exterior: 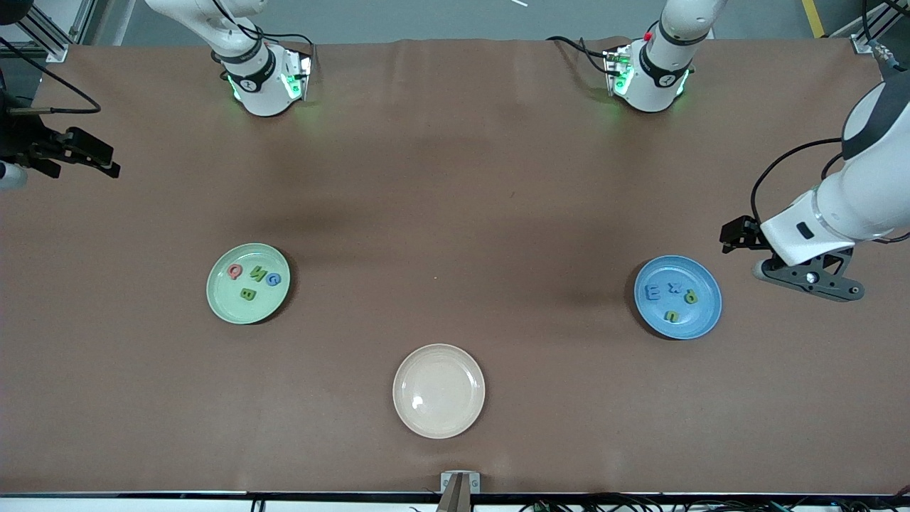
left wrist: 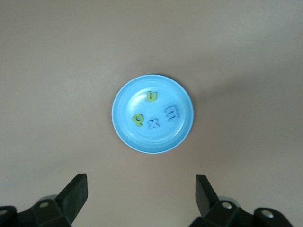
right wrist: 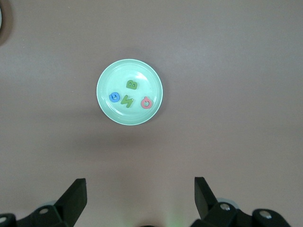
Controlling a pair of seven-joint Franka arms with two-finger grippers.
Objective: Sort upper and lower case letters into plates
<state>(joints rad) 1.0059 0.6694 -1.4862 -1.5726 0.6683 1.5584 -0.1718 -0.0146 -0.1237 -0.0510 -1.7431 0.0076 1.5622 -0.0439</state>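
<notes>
The pale mint green plate (exterior: 227, 304) (right wrist: 118, 113) lies toward the right arm's end and holds a red Q (exterior: 235, 271), a green N (exterior: 257, 274), a blue G (exterior: 274, 279) and a green B (exterior: 247, 293). The blue plate (exterior: 702, 320) (left wrist: 156, 140) lies toward the left arm's end and holds a blue m (exterior: 651, 290), a blue x (exterior: 675, 288), a green p (exterior: 690, 297) and a green u (exterior: 671, 316). My left gripper (exterior: 726, 237) (left wrist: 140, 194) hangs open and empty over the table beside the blue plate. My right gripper (exterior: 108, 160) (right wrist: 140, 196) hangs open and empty over the table's right-arm end.
A cream-beige plate (exterior: 439, 390) with nothing in it lies nearest the front camera, midway between the two other plates. The brown tabletop (exterior: 455, 213) spreads between the plates and the arm bases.
</notes>
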